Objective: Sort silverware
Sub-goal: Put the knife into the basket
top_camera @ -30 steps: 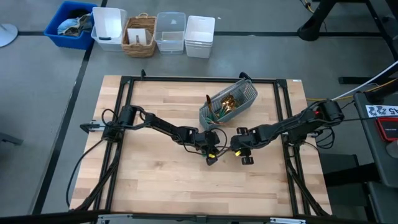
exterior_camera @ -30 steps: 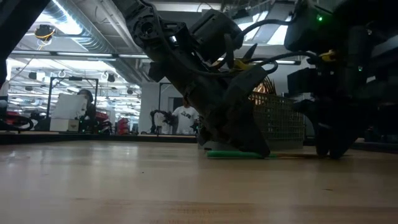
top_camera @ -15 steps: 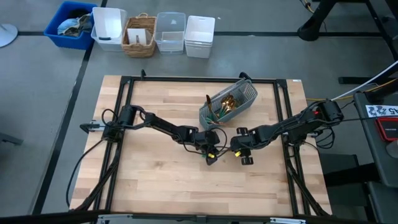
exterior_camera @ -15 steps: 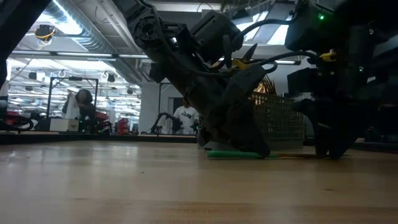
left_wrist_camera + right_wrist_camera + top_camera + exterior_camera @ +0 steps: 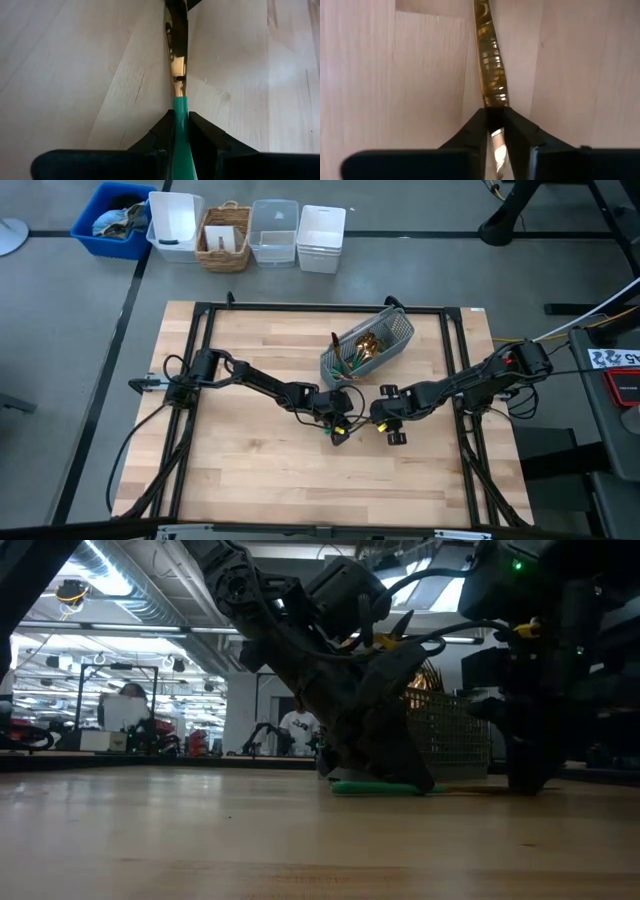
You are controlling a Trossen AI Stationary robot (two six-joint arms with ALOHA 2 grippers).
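Observation:
One piece of silverware with a teal-green handle (image 5: 378, 788) and a gold head lies level on the wooden table near its middle, between my two grippers. My left gripper (image 5: 338, 427) is shut on the handle. My right gripper (image 5: 384, 418) is shut on the gold part. The other silverware (image 5: 366, 345) stands in the grey wire-mesh caddy (image 5: 392, 338) just beyond, gold heads up. Which kind of piece it is cannot be told. My left gripper pinches the teal handle (image 5: 180, 107) between its two fingers, close to where it meets the gold part. The fingers slant down from the table's left side and lie along the piece. The piece is level at the tabletop. My right gripper pinches the gold part (image 5: 492, 95) of the same piece between its two fingers. The fingers lie along the piece, and more gold reaches on past them. In the low view the gripper comes down from above at the piece's gold end (image 5: 470, 790).
The caddy stands tilted at the table's far middle, just beyond both grippers. Bare wood lies toward the near edge (image 5: 300, 490). Bins and a basket (image 5: 225, 235) stand on the floor behind the table. People show far off in the room (image 5: 297, 730).

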